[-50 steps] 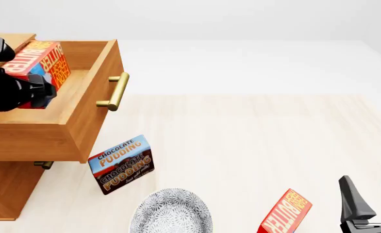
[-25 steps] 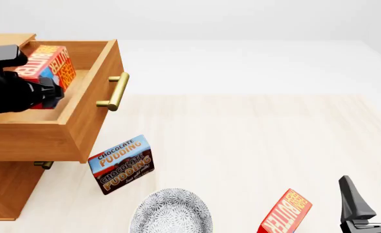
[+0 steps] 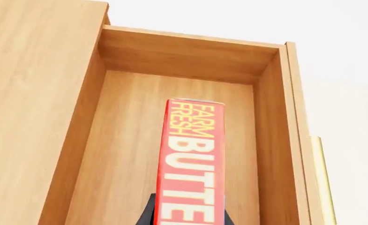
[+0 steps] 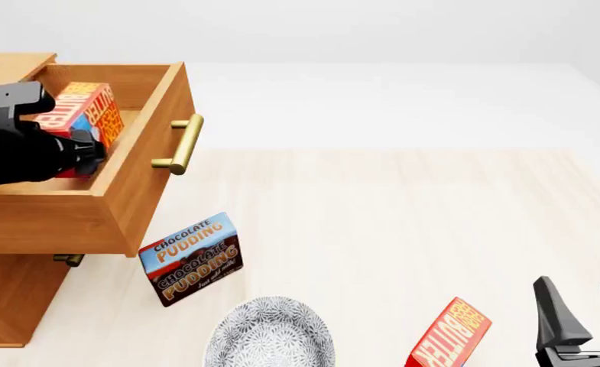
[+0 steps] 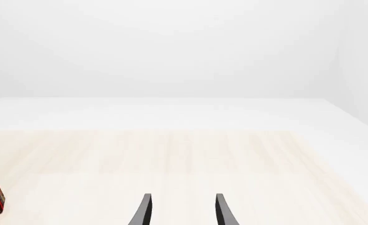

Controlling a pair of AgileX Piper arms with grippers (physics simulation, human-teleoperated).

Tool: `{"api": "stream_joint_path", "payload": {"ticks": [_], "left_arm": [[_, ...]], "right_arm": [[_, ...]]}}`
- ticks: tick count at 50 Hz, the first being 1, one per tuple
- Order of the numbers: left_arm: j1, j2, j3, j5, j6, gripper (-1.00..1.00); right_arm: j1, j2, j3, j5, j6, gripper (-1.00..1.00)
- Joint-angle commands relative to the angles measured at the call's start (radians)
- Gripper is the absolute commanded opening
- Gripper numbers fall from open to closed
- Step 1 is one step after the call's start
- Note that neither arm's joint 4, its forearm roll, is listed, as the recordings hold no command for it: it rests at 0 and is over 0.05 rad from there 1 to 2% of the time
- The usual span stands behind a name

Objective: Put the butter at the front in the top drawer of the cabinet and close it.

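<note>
My left gripper (image 4: 76, 153) is clamped on the butter (image 4: 88, 116), and only the left wrist view makes that plain: there the red carton (image 3: 191, 164) stands edge-on between the two dark fingers (image 3: 147, 213), its yellow "FARM FRESH BUTTER" lettering running away from the camera, with the wooden floor and walls of the top drawer (image 3: 190, 51) all around it. I cannot tell from that view whether the carton touches the drawer floor. The front view gives me what the wrist camera misses: the drawer (image 4: 147, 176) is pulled well out of the cabinet (image 4: 4, 294), brass handle (image 4: 183, 144) facing right, and the carton sits tilted inside it, partly hidden behind my black arm. Below the drawer front stands the chocolate pudding box (image 4: 192, 258), with a patterned plate (image 4: 269, 332) near it at the lower edge. The twin butter carton (image 4: 451, 336) leans further right, just beside my right gripper (image 4: 585, 317), which holds nothing; its wrist view shows the fingers (image 5: 145, 211) spread apart over bare table (image 5: 190, 159).
</note>
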Motion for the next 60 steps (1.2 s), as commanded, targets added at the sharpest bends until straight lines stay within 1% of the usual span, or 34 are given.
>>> {"api": "stream_joint_path", "payload": {"ticks": [1,6,7,10,26,39,40,55,60], "left_arm": [[0.001,-0.002,-0.007,-0.009,0.028,-1.00],[0.001,-0.002,-0.007,-0.009,0.028,-1.00],[0.000,0.000,0.010,-0.022,0.026,-1.00],[-0.001,0.002,0.020,-0.030,0.025,-1.00],[-0.005,0.024,0.050,-0.064,0.024,-1.00],[-0.010,0.038,0.051,-0.071,0.027,-1.00],[-0.013,0.036,0.050,-0.069,0.028,1.00],[-0.004,0.016,0.029,-0.039,0.046,1.00],[-0.004,-0.007,0.016,-0.012,0.054,1.00]], "right_arm": [[0.001,-0.002,0.002,0.001,0.001,1.00],[0.001,-0.002,0.002,0.001,0.001,1.00],[0.001,-0.003,0.002,0.001,0.000,1.00],[0.001,-0.002,0.002,0.001,0.000,1.00],[0.001,-0.003,0.002,0.001,0.001,1.00],[0.001,-0.003,0.002,0.001,0.001,1.00],[0.001,-0.003,0.002,0.001,0.001,1.00],[0.001,-0.002,0.002,0.001,0.001,1.00],[0.001,-0.003,0.002,0.001,0.001,1.00]]}}
